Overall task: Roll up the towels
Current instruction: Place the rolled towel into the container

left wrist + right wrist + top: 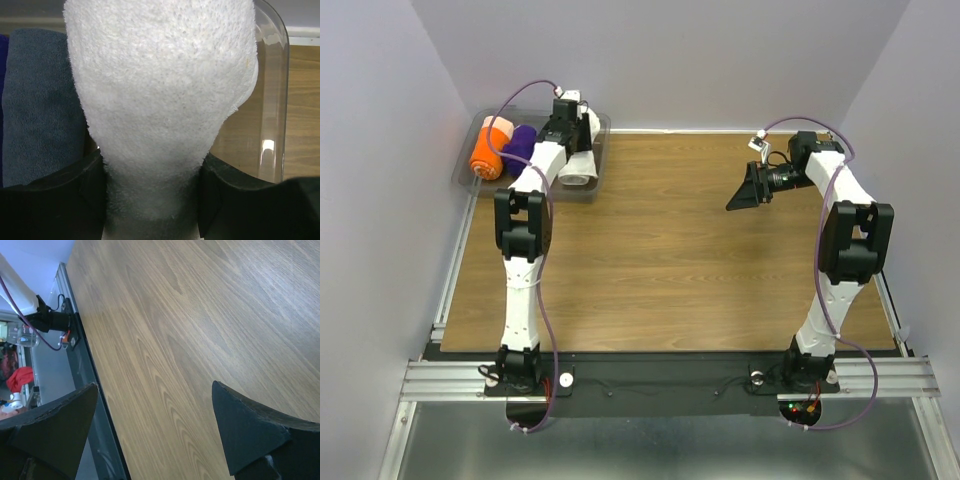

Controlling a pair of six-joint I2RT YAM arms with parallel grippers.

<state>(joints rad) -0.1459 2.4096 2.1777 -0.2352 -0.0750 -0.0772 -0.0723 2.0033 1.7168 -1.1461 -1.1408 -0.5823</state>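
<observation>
Obs., both arms in view.

- The left gripper (150,195) is reaching into the clear plastic bin (603,128) at the far left corner of the wooden table (670,260). Its jaws are pinching the rolled white towel (160,90). The terry cloth is filling the gap and pressing against both black fingers (90,195), and the roll is narrowing where they squeeze it.
- The white towel is sitting at the right end of the bin. From overhead its near end (578,172) is showing just right of the left arm. I cannot tell whether it is resting on the bin floor or is lifted.
- The grey-blue towel roll (40,100) is lying directly to the white towel's left, touching or nearly so. The bin's curved clear wall (275,100) is rising on its right.
- The purple roll (520,142) and the orange roll (488,150) are lying side by side further left in the bin.
- The right gripper (155,385) is hovering over bare wood on the right half of the table, well apart from the bin. Its jaws are spreading wide and holding nothing.
</observation>
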